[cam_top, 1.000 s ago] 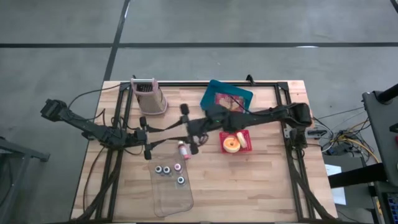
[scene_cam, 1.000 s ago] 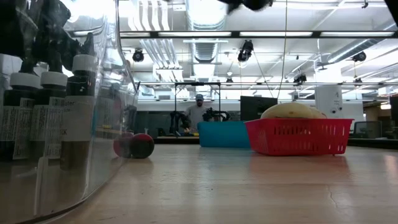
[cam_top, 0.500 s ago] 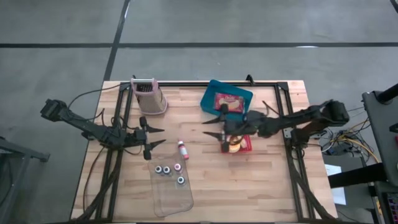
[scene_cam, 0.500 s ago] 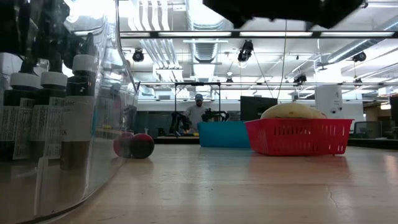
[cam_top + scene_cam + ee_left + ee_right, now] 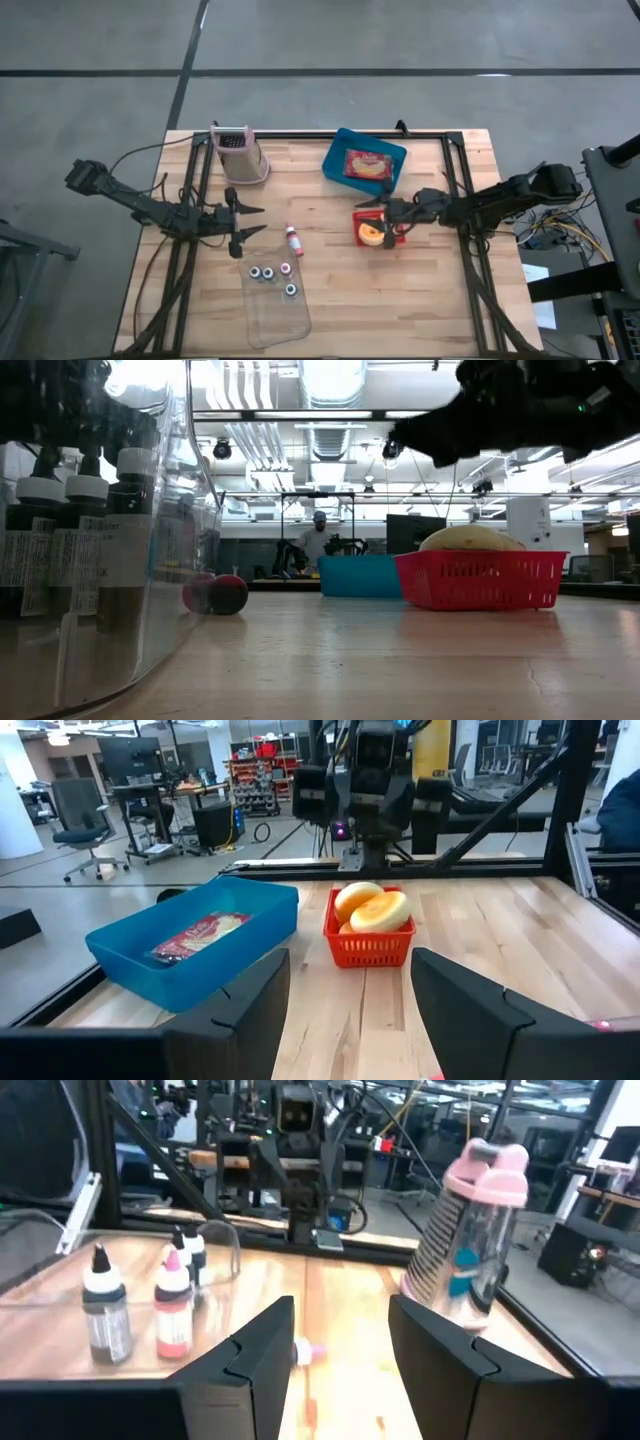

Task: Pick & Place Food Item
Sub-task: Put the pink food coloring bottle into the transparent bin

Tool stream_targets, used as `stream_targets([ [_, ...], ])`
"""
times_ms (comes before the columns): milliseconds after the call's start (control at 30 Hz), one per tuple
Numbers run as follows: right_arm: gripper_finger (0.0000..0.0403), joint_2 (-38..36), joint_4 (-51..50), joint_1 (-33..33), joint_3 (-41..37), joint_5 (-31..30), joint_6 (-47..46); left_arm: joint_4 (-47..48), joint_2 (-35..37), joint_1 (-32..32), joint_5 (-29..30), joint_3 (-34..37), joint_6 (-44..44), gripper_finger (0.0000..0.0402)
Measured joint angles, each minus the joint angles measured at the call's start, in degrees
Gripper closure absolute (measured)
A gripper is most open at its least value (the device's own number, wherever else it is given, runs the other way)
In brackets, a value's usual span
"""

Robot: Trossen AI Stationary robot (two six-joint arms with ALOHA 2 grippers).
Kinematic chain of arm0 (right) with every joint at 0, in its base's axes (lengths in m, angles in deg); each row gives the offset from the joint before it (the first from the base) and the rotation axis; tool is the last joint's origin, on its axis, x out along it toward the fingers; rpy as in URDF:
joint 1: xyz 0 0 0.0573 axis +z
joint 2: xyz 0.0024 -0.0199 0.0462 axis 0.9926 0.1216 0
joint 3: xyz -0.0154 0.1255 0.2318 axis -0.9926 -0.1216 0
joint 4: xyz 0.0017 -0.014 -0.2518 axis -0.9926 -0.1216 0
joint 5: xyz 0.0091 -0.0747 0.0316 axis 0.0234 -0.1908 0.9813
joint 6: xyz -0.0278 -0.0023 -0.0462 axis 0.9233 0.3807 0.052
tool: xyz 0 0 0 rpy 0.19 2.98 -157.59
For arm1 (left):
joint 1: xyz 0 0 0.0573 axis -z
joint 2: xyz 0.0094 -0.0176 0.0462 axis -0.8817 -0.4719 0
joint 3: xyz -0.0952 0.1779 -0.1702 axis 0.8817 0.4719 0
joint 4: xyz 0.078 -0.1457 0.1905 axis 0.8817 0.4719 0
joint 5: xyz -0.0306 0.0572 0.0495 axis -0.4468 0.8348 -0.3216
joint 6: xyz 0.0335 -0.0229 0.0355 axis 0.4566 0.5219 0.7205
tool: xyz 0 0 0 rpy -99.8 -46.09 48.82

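A red basket (image 5: 392, 232) on the table's right half holds yellow-orange round food pieces (image 5: 372, 231); they also show in the left wrist view (image 5: 370, 908) and the low view (image 5: 470, 538). My right gripper (image 5: 372, 222) is open and empty, hanging above the basket (image 5: 480, 580) without touching it; it shows in the low view (image 5: 500, 410) and in its own wrist view (image 5: 340, 1312). My left gripper (image 5: 262, 218) is open and empty at the table's left half, facing the basket (image 5: 368, 942). A small pink bottle (image 5: 293, 240) lies on the table between the arms.
A blue bin (image 5: 365, 160) with a red packet stands behind the basket. A clear tray (image 5: 275, 298) with small bottles sits near the front edge. A clear container with a pink lid (image 5: 240, 155) stands at the far left. A dark frame rims the table.
My right gripper has drawn back from the table's middle, beside the pink bottle, toward the right edge, and now hangs over the red basket. The pink bottle and the basket have stayed where they were.
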Motion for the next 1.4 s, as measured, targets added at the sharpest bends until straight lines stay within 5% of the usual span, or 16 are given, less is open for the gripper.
stream_targets([
  [400,0.0243,0.1,7.4,-0.6,-4.9,-0.1,8.9,-0.9,-0.1,-3.4,0.4,-2.0,0.9,0.0188],
  [633,0.0243,1.2,6.8,-2.9,-4.3,-0.4,9.1,-0.9,-1.6,-9.6,-6.6,-4.6,-0.2,0.0188],
  [1067,0.0243,8.3,6.7,-3.8,-1.3,-1.3,6.4,-12.5,-19.3,-13.2,-10.2,-8.5,0.1,0.0188],
  [1233,0.0243,8.9,4.2,-3.0,0.3,-0.4,6.6,-7.0,-25.2,-14.4,-13.7,-15.0,-0.6,0.0188],
  [1400,0.0243,8.6,-3.9,-2.2,2.9,-0.5,7.3,17.0,-28.6,-14.7,-14.7,-25.2,-0.8,0.0188],
])
